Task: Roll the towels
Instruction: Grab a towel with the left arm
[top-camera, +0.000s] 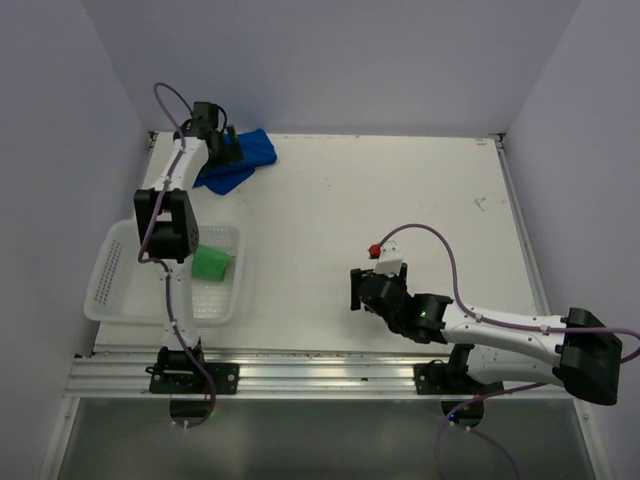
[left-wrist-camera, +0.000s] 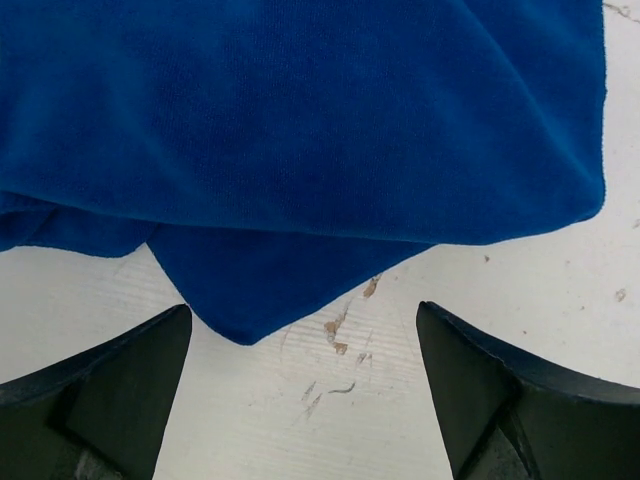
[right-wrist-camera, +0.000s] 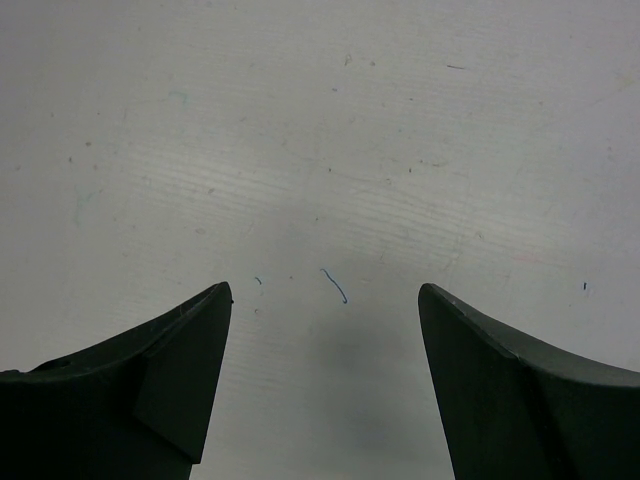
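The white worktop (top-camera: 400, 220) fills most of the overhead view. At its near left edge sits a white perforated basket (top-camera: 105, 275), with the left arm reaching across it. The blue towel (top-camera: 255, 152) lies loosely folded, not rolled, in the far left corner of the worktop, well apart from the basket. The green towel (top-camera: 212, 262) lies bunched inside the basket, partly hidden by the arm. The left gripper (left-wrist-camera: 303, 335) is spread wide just at the blue towel's near edge, one pointed corner of the cloth lying between its fingers, which do not touch it. The right gripper (right-wrist-camera: 325, 300) is also spread, holding nothing, over bare worktop near the middle, with a thin blue squiggle (right-wrist-camera: 335, 285) between its fingers.
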